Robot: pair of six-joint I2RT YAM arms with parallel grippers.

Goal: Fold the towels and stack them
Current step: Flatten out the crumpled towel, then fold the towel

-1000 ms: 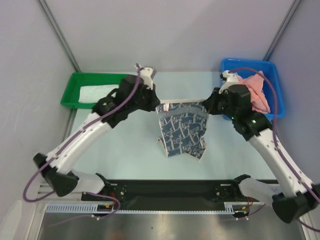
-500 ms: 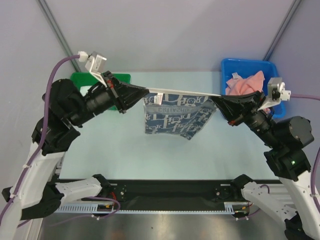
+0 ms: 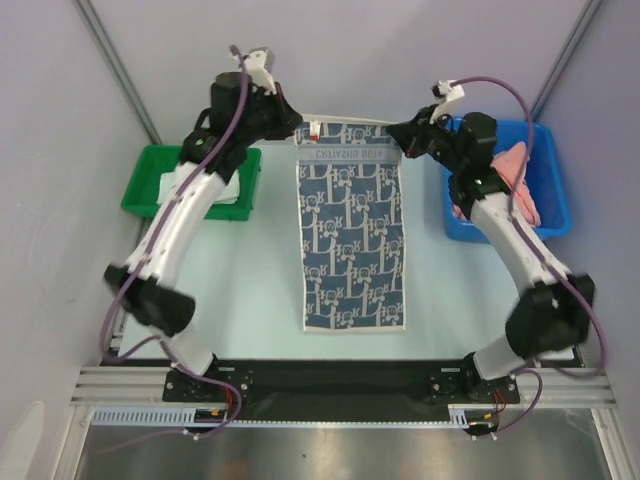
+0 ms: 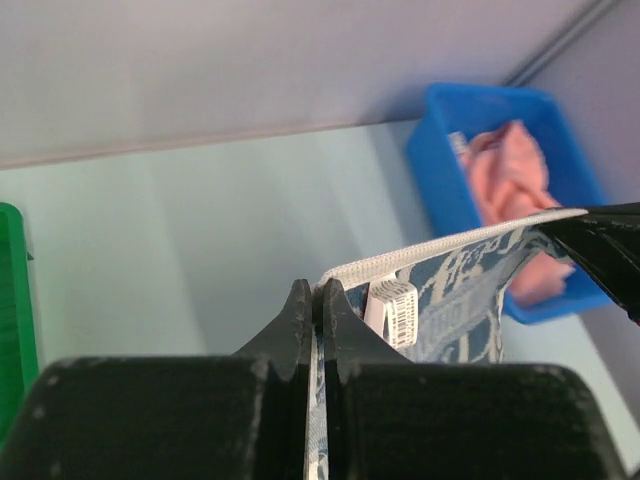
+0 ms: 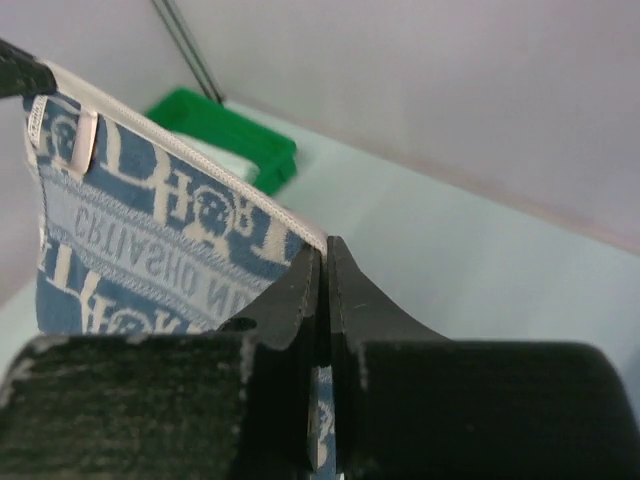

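**Patterned towel pinched at both top corners, stretched between the arms**

- You have the left gripper [image 3: 292,128] clamped shut on the left top corner of the blue-grey and white patterned cloth towel [image 3: 353,240]. In the left wrist view the fingers are pressed together with the white hem running out from between them.
- Your right gripper [image 3: 397,135] is likewise closed on the right top corner. The right wrist view shows the hem pinched between its jaws.
- The top edge is pulled taut between the two grippers at the far side of the pale table [image 3: 250,280]. A small white sewn label [image 4: 395,305] hangs just beside the left corner.
- The rest of the towel runs full length toward the arm bases, spread out with no folds. Its lower end appears to lie flat on the table.
- The green plastic bin [image 3: 140,195] at your far left holds a plain white towel [image 3: 172,183].
- The blue plastic bin [image 3: 555,205] at your far right holds crumpled salmon-pink towels [image 3: 520,170], behind the right arm.
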